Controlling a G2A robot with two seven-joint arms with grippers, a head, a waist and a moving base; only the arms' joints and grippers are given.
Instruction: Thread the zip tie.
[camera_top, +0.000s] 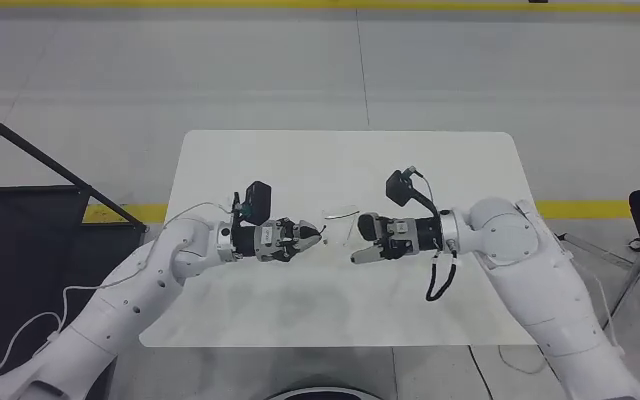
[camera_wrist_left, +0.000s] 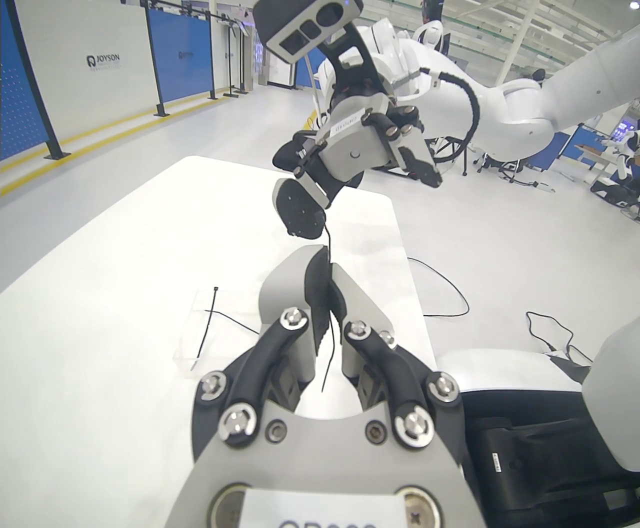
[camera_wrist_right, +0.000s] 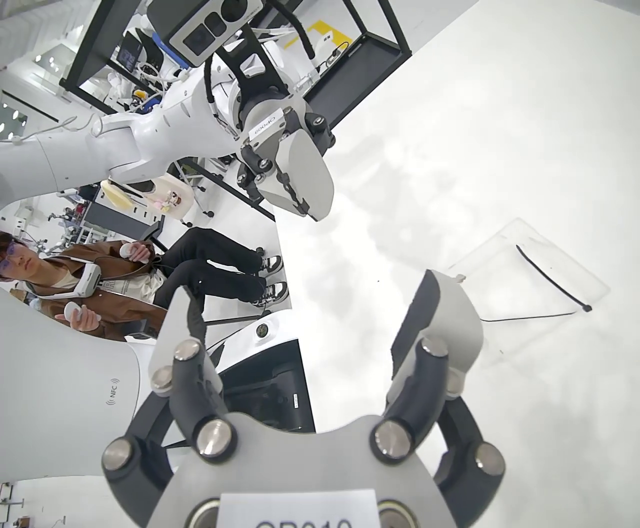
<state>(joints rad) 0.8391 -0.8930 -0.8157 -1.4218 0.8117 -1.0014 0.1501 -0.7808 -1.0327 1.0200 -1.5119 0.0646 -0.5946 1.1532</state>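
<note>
Notably, left wrist view: thin zip tie (camera_wrist_left: 326, 360) pinched in left hand (camera_wrist_left: 327, 295).

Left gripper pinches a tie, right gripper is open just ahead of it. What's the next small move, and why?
Probably ease the right gripper in around the free end of the zip tie and close. The left gripper is shut on the tie, and a short end sticks out toward the open right gripper, close to one finger but not yet between the two.
</note>
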